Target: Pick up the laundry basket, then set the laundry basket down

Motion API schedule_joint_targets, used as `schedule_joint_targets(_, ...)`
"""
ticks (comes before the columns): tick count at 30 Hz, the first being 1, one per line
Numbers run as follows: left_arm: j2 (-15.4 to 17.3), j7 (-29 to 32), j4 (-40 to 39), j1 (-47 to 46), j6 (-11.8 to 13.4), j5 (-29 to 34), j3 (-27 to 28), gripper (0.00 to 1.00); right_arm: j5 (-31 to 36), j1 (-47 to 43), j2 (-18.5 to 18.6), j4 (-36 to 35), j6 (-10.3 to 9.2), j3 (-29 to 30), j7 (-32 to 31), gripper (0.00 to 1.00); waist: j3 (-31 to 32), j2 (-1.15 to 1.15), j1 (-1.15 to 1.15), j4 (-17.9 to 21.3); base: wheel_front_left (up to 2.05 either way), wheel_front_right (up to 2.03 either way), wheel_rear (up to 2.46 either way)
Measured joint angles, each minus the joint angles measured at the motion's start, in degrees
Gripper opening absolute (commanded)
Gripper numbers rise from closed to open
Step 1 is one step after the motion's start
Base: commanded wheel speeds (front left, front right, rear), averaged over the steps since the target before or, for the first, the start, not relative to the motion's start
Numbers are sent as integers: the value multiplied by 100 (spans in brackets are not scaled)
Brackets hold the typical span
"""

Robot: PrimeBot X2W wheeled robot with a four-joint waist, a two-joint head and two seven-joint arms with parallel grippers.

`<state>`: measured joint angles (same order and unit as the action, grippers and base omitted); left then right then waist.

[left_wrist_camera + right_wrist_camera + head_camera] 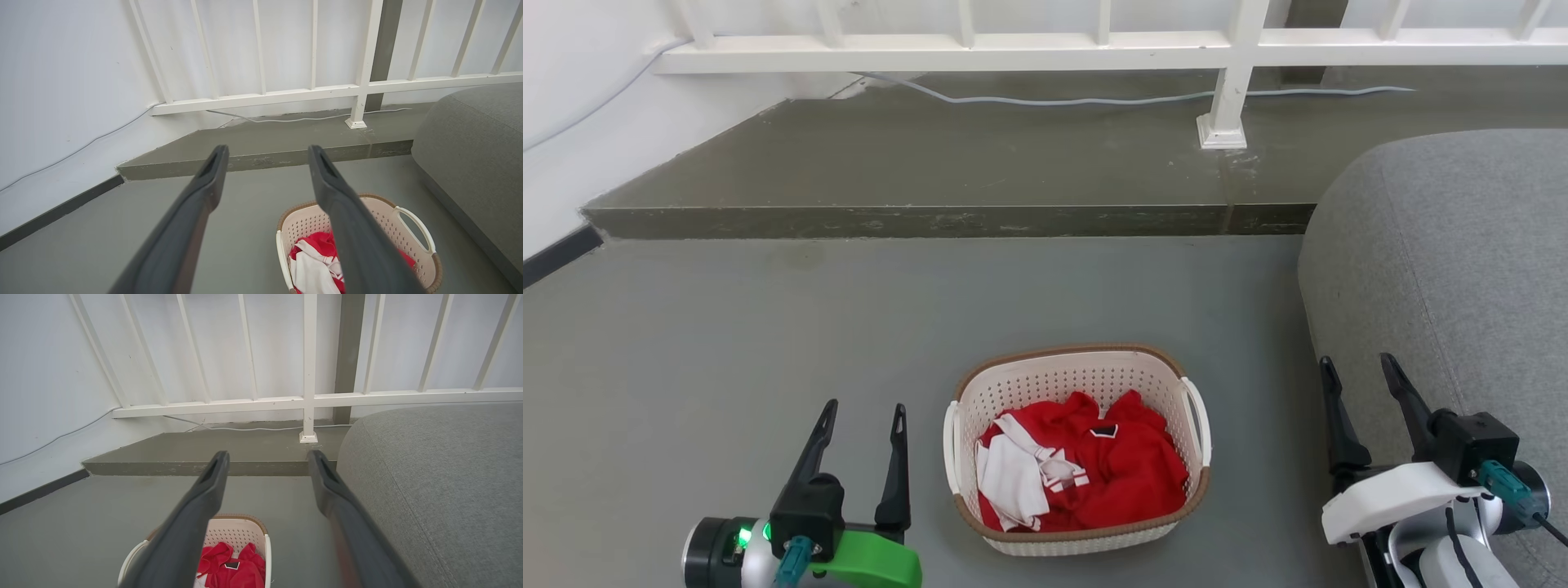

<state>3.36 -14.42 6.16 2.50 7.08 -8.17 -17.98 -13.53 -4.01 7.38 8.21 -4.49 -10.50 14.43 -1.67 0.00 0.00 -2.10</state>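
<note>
both spread wide and empty, the left end effector (866,407) and right end effector (1356,359) flank the laundry basket (1062,380) between them, seemingly lined up for its side handles (1201,420).

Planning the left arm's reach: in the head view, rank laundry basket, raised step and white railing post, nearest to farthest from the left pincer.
1. laundry basket, just right of the left pincer.
2. raised step, ahead across the floor.
3. white railing post, back on the step.
</note>
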Motion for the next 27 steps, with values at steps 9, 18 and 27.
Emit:
schedule_joint_targets(9,-22,0,-167,75,0,76,59,100,54,-10,-8,-30,94,16,0,100,-22,0,0,16,0,0,0)
schedule_joint_targets(18,-42,25,-80,270,-23,-69,-38,0,-105,-130,-92,157,112,-2,-3,0,-20,0,0,23,0,0,0)
schedule_joint_targets(27,-44,25,-339,449,-104,-681,-77,0,-764,-130,-124,90,202,8,-44,0,-13,0,0,41,0,0,0)
